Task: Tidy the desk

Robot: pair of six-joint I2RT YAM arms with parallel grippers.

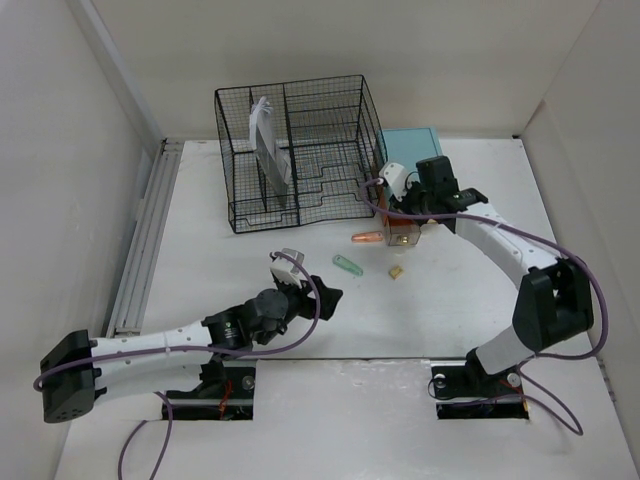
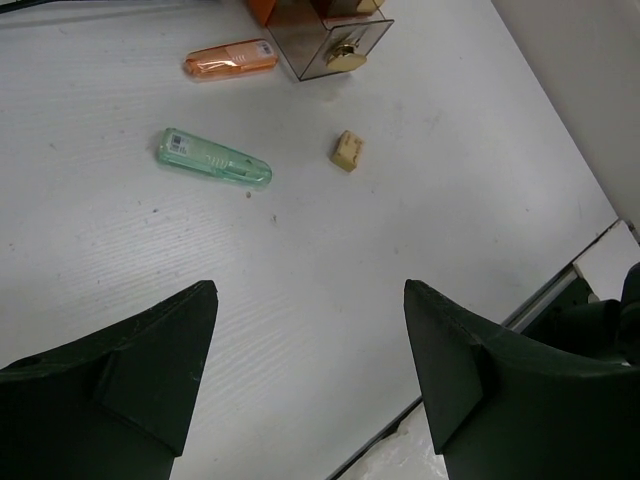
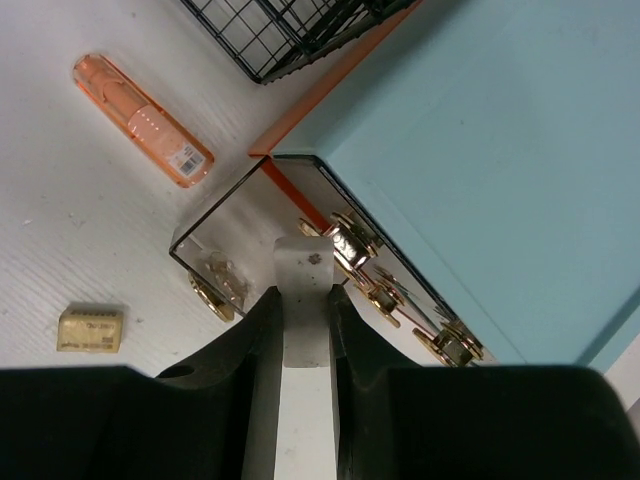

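The white desk [image 1: 450, 300] holds an orange pen-shaped case [image 1: 365, 238], a green one [image 1: 347, 265] and a small beige block [image 1: 396, 271]. In the left wrist view the green case [image 2: 213, 160], orange case [image 2: 230, 58] and beige block [image 2: 346, 150] lie well ahead of my left gripper [image 2: 310, 300], which is open with nothing between its fingers. My right gripper [image 3: 303, 295] is shut on a white block [image 3: 303, 262] held over the pulled-out clear drawer [image 3: 215, 250] of the teal box [image 3: 480, 150]. In the top view this gripper [image 1: 408, 212] hovers at the box's front.
A black wire-mesh rack [image 1: 300, 150] with an upright white item in it stands at the back, touching the teal box [image 1: 410, 142]. White walls [image 1: 60, 180] enclose the desk. A seam [image 1: 400, 358] runs along the desk's near edge by the arm bases.
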